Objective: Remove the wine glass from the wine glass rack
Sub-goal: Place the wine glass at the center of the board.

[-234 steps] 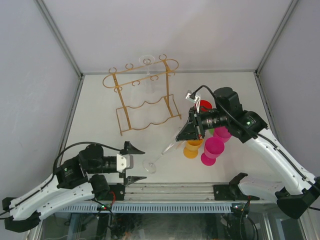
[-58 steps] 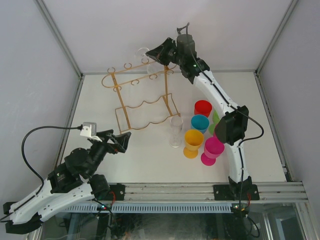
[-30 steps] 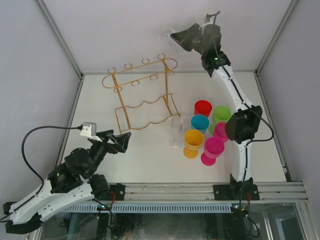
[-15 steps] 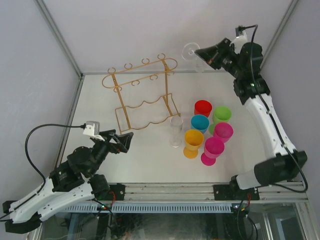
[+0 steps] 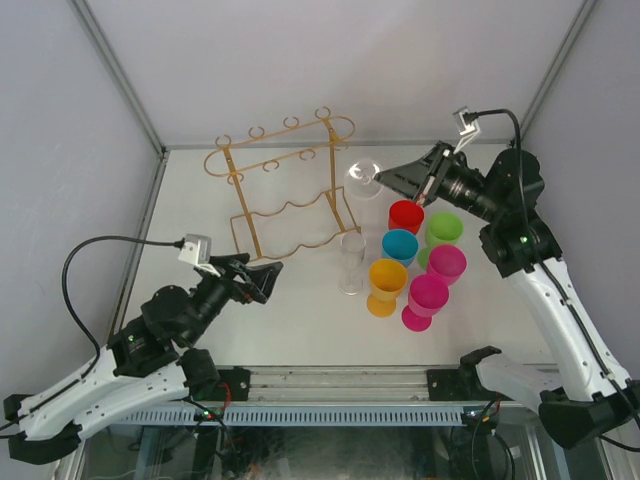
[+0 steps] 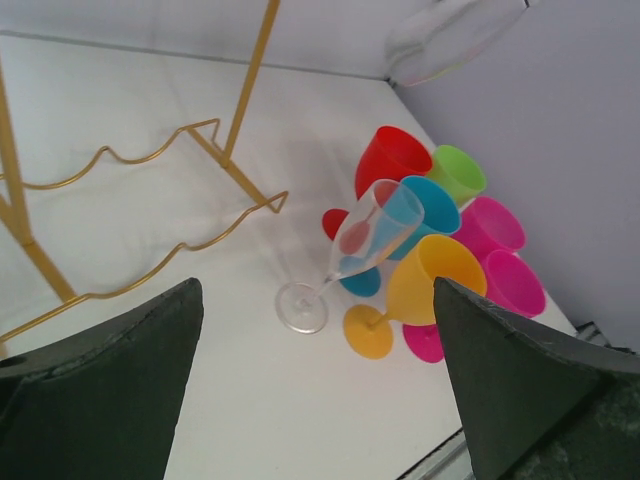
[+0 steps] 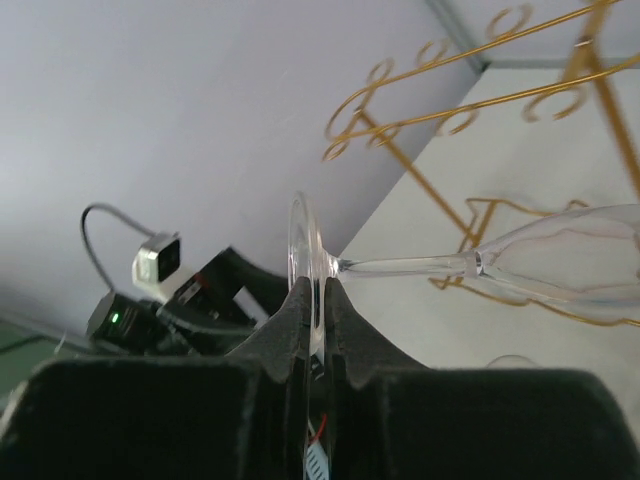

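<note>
**Glass off the rack, carried by its foot in the right arm**

From overhead, the wine glass (image 5: pixel 363 180) hangs in the air just beside the right end of the wine glass rack (image 5: pixel 283 190), touching none of its wire. The right gripper (image 5: pixel 395 180) has it, with the bowl hanging down, below the foot. The rack's top loops look empty. Well apart at the near left, the left gripper (image 5: pixel 268 278) is spread wide and holds nothing. A clear flute (image 5: pixel 350 262) and a cluster of coloured goblets (image 5: pixel 420 262) stand on the table (image 5: pixel 200 220) below the carried glass.

The left wrist camera shows its own fingers (image 6: pixel 110 400) splayed wide, with the flute and goblets ahead and only the glass's bowl (image 6: pixel 455 35) at the top edge.

On the right wrist, the fingers are pinched on the round foot (image 7: pixel 305 270). The stem runs rightward to the bowl in this tilted view. Setting it down, I'd judge, means turning the glass upright clear of the goblets.
</note>
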`<state>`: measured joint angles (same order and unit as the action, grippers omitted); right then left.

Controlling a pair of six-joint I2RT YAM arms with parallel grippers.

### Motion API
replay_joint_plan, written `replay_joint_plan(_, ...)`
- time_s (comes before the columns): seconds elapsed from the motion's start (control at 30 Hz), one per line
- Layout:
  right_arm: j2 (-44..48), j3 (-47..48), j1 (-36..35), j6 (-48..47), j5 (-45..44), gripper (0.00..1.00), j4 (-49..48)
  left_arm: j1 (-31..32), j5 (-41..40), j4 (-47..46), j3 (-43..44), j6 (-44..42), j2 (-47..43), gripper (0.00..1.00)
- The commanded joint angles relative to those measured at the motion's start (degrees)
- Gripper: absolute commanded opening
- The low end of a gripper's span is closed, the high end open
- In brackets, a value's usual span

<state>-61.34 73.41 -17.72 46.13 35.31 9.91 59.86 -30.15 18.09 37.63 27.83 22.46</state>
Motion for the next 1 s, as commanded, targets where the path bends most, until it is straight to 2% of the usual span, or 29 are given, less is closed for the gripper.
replay_joint_plan(0.0,3.8,1.1,-5.8,-6.4,2.9,0.00,-2.1,-0.2,4.4,-7.5,3.5,2.3,2.0,1.00)
replay_joint_plan(0.23,3.3,1.1,-12.6,-7.2,4.2,0.00,-1.3,-0.2,5.5,-8.6,3.8,4.6,2.5,0.99)
replay_joint_plan(0.47,-1.4,1.1,-18.4,-9.9,2.4,0.00,-3.3,-0.2,5.3,-7.8,3.5,5.3,-1.5,0.97)
replay_joint_plan(0.73,-7.4,1.1,-22.6,-11.4,2.5,0.00,-9.1,-0.2,13.6,-12.0,0.8,8.8,-7.1,0.98)
replay_joint_plan(0.97,-9.6,1.0,-25.8,-14.7,2.0,0.00,-8.9,-0.2,17.5,-18.5,-1.0,14.1,-4.4,0.97)
